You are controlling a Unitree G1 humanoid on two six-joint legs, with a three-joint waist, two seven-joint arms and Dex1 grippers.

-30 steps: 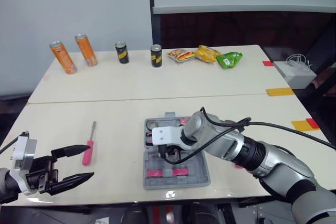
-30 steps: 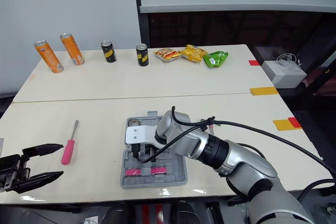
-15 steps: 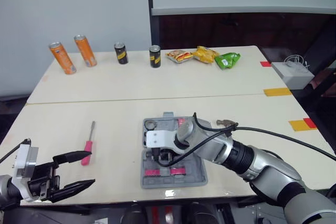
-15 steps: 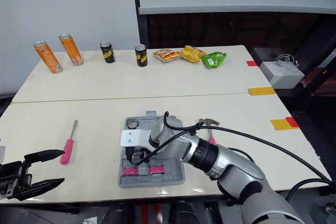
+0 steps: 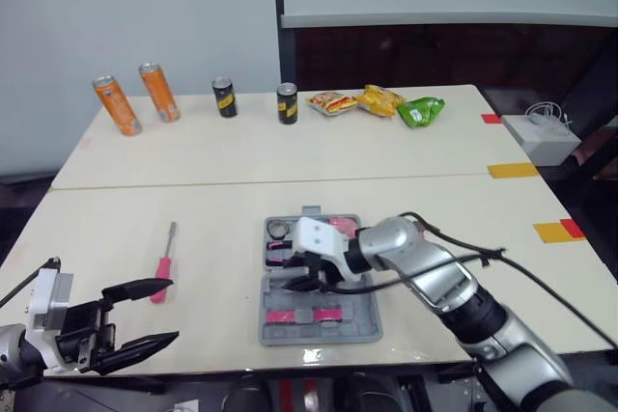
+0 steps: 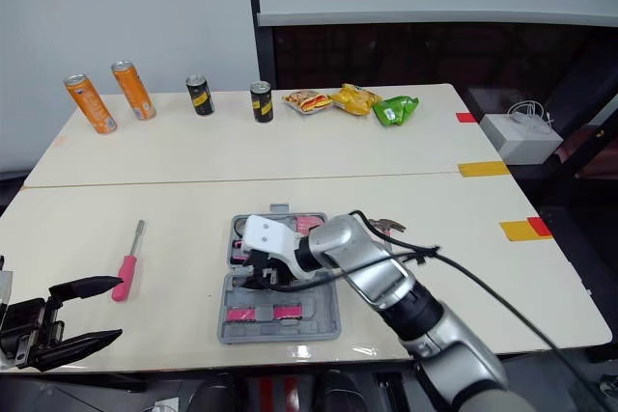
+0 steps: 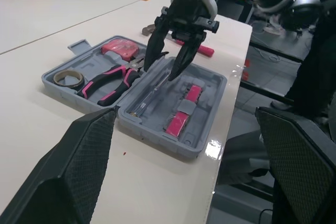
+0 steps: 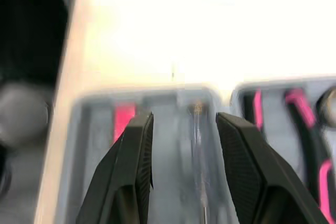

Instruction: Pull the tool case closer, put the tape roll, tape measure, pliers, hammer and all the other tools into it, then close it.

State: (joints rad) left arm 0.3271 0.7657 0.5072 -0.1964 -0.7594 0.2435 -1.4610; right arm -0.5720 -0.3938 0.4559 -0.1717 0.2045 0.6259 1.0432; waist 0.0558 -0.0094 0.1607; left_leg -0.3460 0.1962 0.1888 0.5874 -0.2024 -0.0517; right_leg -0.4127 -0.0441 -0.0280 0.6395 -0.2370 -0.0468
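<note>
A pink-handled screwdriver (image 5: 162,265) lies on the table (image 5: 212,224), long axis running 12 to 6 o'clock, handle toward the robot. The left gripper (image 5: 172,311), wide open and empty, waits just at its 6 o'clock. The open case (image 5: 319,336) sits at its 3 o'clock, with the right gripper (image 5: 301,273) above it, spread and empty.

The tool case (image 5: 359,327) sits near the front edge of the table (image 5: 193,161). The tape roll (image 7: 66,78), pliers (image 7: 107,81) and tape measure (image 7: 119,47) lie in its back half. A screwdriver (image 5: 162,272) lies well left of it. What may be the hammer (image 7: 202,51) lies just right. Cans (image 5: 287,102) stand far behind.
</note>
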